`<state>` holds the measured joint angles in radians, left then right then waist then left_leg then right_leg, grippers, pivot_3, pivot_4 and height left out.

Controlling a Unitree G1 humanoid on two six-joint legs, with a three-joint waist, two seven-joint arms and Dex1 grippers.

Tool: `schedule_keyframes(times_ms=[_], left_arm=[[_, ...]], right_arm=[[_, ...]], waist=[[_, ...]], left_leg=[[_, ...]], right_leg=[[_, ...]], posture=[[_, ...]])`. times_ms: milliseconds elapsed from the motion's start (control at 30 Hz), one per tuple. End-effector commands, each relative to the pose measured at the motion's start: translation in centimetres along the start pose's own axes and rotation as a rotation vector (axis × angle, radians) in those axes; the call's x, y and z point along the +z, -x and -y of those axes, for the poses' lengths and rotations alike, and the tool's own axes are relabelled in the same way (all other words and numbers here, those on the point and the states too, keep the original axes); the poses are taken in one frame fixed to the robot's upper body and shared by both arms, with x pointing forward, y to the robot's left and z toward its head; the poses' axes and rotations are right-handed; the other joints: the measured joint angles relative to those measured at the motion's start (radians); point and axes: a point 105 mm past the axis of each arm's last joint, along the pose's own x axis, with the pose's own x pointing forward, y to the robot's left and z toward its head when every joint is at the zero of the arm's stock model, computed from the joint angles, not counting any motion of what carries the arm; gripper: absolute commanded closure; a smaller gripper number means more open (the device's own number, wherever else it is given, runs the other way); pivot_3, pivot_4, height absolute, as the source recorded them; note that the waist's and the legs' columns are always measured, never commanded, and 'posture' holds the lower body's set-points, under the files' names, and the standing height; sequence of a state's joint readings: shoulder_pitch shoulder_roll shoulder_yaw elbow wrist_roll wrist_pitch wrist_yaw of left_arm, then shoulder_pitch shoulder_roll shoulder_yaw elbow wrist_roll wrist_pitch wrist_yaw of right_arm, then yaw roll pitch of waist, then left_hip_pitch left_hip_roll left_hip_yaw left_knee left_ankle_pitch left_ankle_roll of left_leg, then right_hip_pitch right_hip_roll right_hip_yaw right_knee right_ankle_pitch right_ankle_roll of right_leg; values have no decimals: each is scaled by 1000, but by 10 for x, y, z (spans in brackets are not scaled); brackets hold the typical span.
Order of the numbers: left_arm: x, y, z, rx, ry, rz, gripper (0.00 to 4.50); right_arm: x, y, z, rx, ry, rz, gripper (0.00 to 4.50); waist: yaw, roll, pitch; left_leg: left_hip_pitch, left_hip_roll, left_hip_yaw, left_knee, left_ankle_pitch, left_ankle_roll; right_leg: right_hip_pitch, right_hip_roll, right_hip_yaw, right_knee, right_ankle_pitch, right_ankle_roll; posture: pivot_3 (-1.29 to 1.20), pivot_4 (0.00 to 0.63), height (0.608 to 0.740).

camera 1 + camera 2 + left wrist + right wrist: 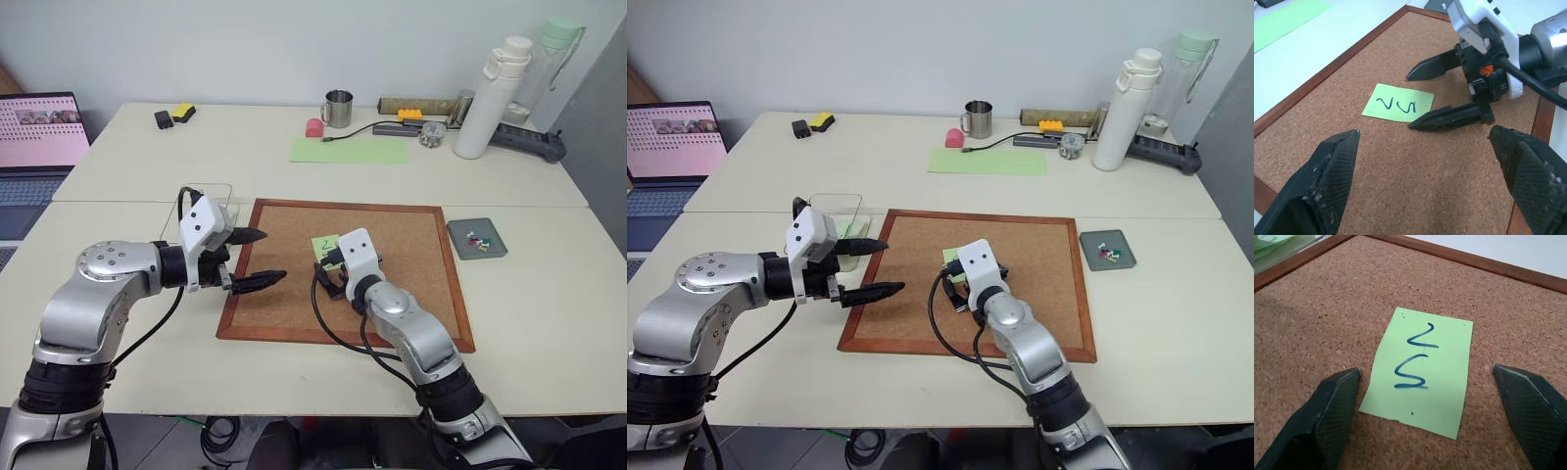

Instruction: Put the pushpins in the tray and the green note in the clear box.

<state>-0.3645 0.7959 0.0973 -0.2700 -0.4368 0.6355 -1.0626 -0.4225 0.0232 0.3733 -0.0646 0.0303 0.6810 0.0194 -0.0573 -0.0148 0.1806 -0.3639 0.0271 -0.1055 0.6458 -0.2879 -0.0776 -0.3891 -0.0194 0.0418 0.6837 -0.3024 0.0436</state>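
The green note (1420, 372), marked with dark squiggles, lies flat on the cork board (392, 264) near its middle. My right gripper (1409, 102) hovers low over the board, open, with one finger on each side of the note's near end. My left gripper (273, 257) is open and empty above the board's left edge, pointing toward the note. Behind it, left of the board, stands the clear box (835, 196), which holds something pale green. The grey tray (490, 250) lies right of the board with several pushpins (476, 239) in it.
A laptop (39, 137) stands at the far left. Along the back of the table are a large pale-green sheet (348, 149), a metal mug (338, 108), a pink block (313, 127), a white bottle (490, 98) and a yellow-and-black item (176, 116).
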Motion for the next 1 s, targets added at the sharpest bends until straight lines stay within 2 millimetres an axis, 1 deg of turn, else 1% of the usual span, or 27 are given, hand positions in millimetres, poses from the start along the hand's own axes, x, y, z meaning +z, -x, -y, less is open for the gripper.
schedule_keyframes(times_ms=[33,100,167,200,333,400,433,467,567,600,633,733,800,833,900,933,1000], left_arm=[[11,7,0,22,-39,19,12],[12,7,0,23,-39,19,0],[12,7,0,23,-38,20,0],[12,7,1,23,-37,20,0],[13,8,3,18,-36,22,0],[13,8,3,20,-36,22,0],[13,9,3,21,-37,22,0],[13,9,3,22,-36,21,0],[13,9,3,23,-36,21,0],[13,9,3,24,-36,22,0],[13,9,3,24,-36,22,0],[14,8,2,27,-34,27,0],[17,8,-2,43,-8,49,0],[19,8,-4,54,13,63,0],[21,8,-5,61,54,81,0],[24,9,-6,59,121,107,0],[30,11,-8,42,245,162,0]], right_arm=[[-12,-5,-2,-2,18,-45,0],[-15,-5,-3,7,11,-49,361],[-19,-4,-5,20,0,-57,612],[-20,-4,-5,22,-13,-64,883],[-24,-3,-5,16,-53,-76,1652],[-25,-3,-3,6,-71,-82,2133],[-26,-3,-1,1,-79,-85,2251],[-27,-3,0,-4,-84,-87,2528],[-27,-3,3,-14,-100,-88,3174],[-26,-3,3,-15,-100,-87,3310],[-26,-3,4,-16,-100,-85,3608],[-16,-2,5,-13,-97,-37,4062],[1,0,4,12,-49,48,4469],[11,3,2,39,-21,99,4469],[24,9,0,73,47,166,4469],[33,16,3,98,127,226,4469],[45,30,9,134,305,322,4469]], waist=[[-1,0,0],[-2,0,0],[-2,0,0],[-2,0,0],[-1,0,0],[-1,0,0],[-1,0,0],[-1,0,0],[-1,0,0],[-1,0,0],[-1,0,0],[-1,0,0],[-1,0,0],[-1,0,0],[0,0,0],[0,0,0],[0,0,1]], left_leg=[[0,0,0,0,0,0],[1,0,0,0,0,0],[1,0,0,0,0,0],[1,0,0,0,0,0],[1,0,0,0,0,0],[1,0,0,0,0,0],[1,0,0,0,0,0],[1,0,0,0,0,0],[1,0,0,0,0,0],[1,0,0,0,0,0],[1,0,0,0,0,0],[1,0,0,0,0,0],[1,0,0,0,0,0],[1,0,0,0,0,0],[0,0,0,0,0,0],[0,0,0,0,0,0],[-1,0,0,0,0,0]], right_leg=[[0,0,0,0,0,0],[0,0,0,1,0,0],[0,0,0,1,0,0],[0,0,0,1,0,0],[0,0,0,1,0,0],[0,0,0,1,0,0],[0,0,0,1,0,0],[0,0,0,1,0,0],[0,0,0,1,0,0],[0,0,0,1,0,0],[0,0,0,1,0,0],[0,0,0,1,0,0],[0,0,0,1,0,0],[0,0,0,1,0,0],[0,0,0,0,0,0],[0,0,0,0,0,0],[0,0,0,-1,0,0]], posture=[[0,150,740],[0,150,740],[0,150,740],[0,150,740],[0,150,740],[0,150,740],[0,150,740],[0,150,740],[0,150,740],[0,150,740],[0,150,740],[0,150,740],[0,150,740],[0,150,740],[0,150,740],[0,150,740],[0,150,740]])
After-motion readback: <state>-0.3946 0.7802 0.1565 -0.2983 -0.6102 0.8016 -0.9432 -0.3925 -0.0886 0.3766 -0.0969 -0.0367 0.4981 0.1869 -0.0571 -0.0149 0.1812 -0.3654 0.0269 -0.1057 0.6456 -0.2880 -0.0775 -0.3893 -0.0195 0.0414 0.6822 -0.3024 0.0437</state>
